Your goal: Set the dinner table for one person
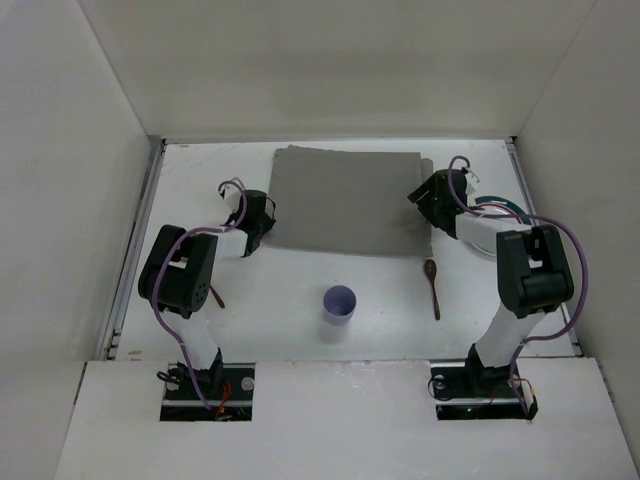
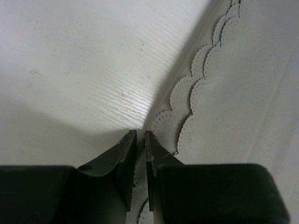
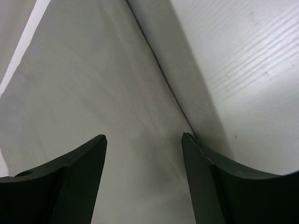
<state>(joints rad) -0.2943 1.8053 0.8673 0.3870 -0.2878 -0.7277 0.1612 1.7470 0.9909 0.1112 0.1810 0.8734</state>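
The grey cloth mat (image 1: 350, 200) lies at the back middle of the white dinner table (image 1: 280, 300). My left gripper (image 1: 262, 226) is at the mat's left edge. In the left wrist view it (image 2: 141, 133) is shut on the mat's scalloped edge (image 2: 187, 93), with cloth between the fingers. My right gripper (image 1: 423, 200) is at the mat's right edge. In the right wrist view it (image 3: 144, 136) is open and empty, low over the mat (image 3: 93, 93), with its right finger (image 3: 196, 158) at the mat's border.
A purple cup (image 1: 339, 303) stands in front of the mat. A wooden spoon (image 1: 432, 285) lies at the front right. A white plate with a green rim (image 1: 488, 232) sits under the right arm. A dark utensil (image 1: 215, 296) shows by the left arm.
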